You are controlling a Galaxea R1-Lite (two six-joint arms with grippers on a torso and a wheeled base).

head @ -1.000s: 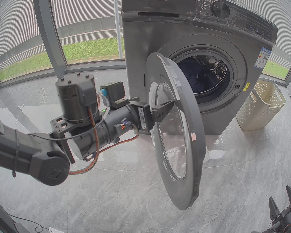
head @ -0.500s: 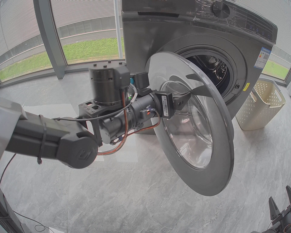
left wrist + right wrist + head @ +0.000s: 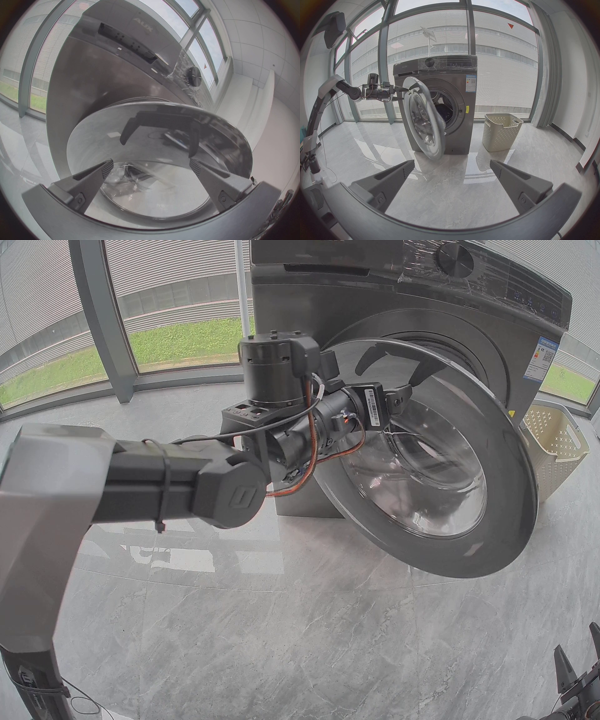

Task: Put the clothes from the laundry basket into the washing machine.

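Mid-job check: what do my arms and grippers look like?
The left arm is dark grey tubing from a light grey shell, with orange and black cables, a cable tie and a white barcode label. Both the left gripper and right gripper have dark grey tapered fingers with ribbed pads.

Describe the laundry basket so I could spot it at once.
Find the grey front-loading washing machine standing before the big windows, its round door swung out. On the floor just to its right, apart from it, stands the laundry basket. It is the only cream-coloured thing there: a tapered plastic tub with perforated walls and cut-out handles.
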